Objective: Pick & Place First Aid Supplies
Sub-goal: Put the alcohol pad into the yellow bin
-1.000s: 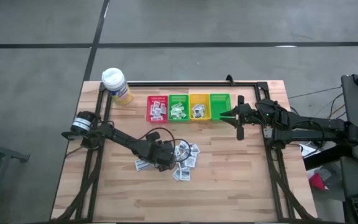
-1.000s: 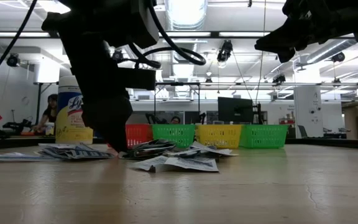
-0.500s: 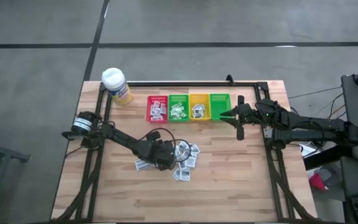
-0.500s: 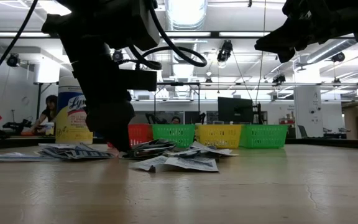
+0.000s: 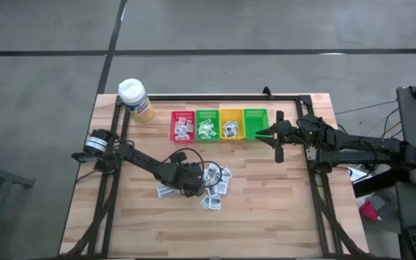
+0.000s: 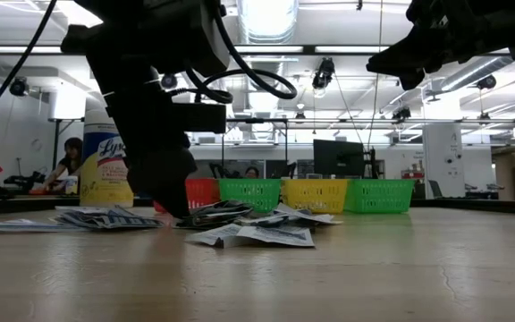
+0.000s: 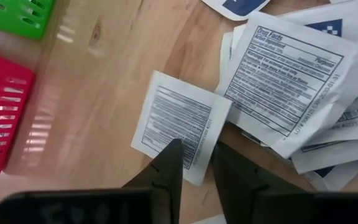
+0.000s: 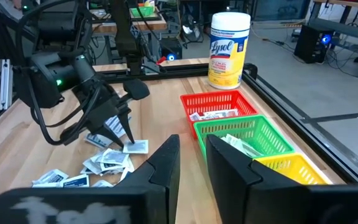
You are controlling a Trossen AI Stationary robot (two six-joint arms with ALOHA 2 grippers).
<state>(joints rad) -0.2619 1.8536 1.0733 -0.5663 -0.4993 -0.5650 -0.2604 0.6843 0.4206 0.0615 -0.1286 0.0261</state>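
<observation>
Carefully lift the left end effector (image 7: 194,163), its narrowed fingers pinching the single sachet (image 7: 180,124) edge, clear of the pile.

Changes we record since a second ago:

- Left gripper (image 7: 194,163): we find its fingers (image 7: 169,163) drawn much closer together than before, now with only a narrow gap, tips set over the near edge of one white sachet (image 7: 180,123) lying flat on the table (image 7: 110,81).
- Left arm, low view: we note a slight shift in place over the pile; the yellow bottle (image 6: 105,170) behind it shows more than half a second ago.
</observation>
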